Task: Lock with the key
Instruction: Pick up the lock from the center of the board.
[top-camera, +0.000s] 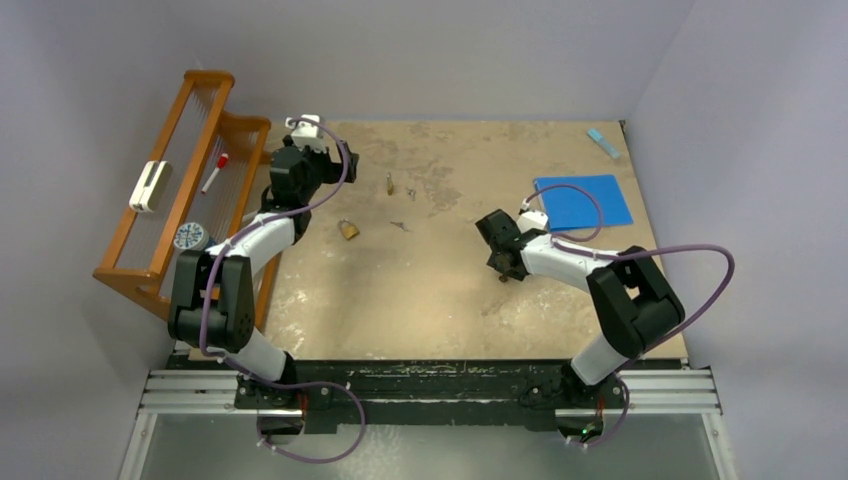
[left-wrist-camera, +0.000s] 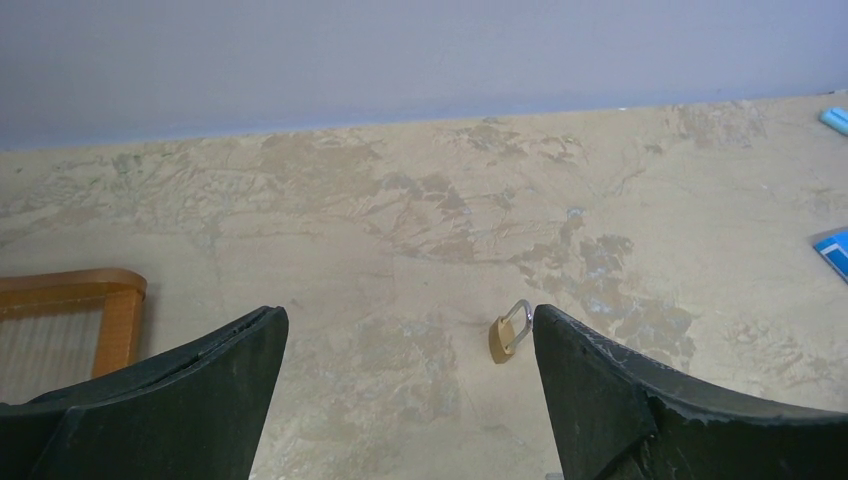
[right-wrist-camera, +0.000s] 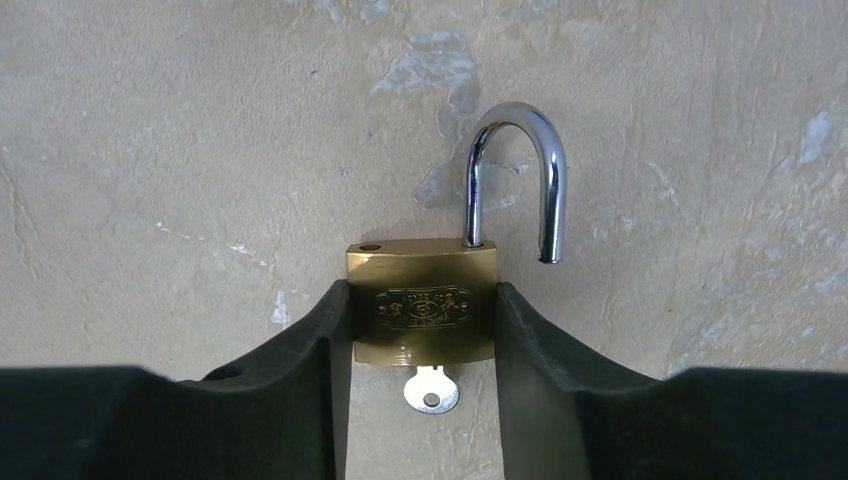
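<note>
Your right pincer (right-wrist-camera: 422, 300) is clamped on the brass padlock (right-wrist-camera: 422, 265), down at the table (right-wrist-camera: 150, 150), right of centre. The padlock's long axis runs straight ahead: key (right-wrist-camera: 432, 392) towards the wrist, open shackle (right-wrist-camera: 515, 115) pointing away, its free end swung away from the hole. Your left pincer (left-wrist-camera: 410, 330) hangs spread apart, well off to the left.

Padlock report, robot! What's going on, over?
Right gripper shut on padlock, shackle open, key in. Left gripper open, empty. Second padlock loose on table. Nothing blocking.

Rack (top-camera: 170, 200) at table (top-camera: 450, 310) left edge — loose padlock (top-camera: 348, 229) right of it; pad (top-camera: 583, 200) far right — 2nd padlock (right-wrist-camera: 423, 300) in right pincer (top-camera: 505, 270).
</note>
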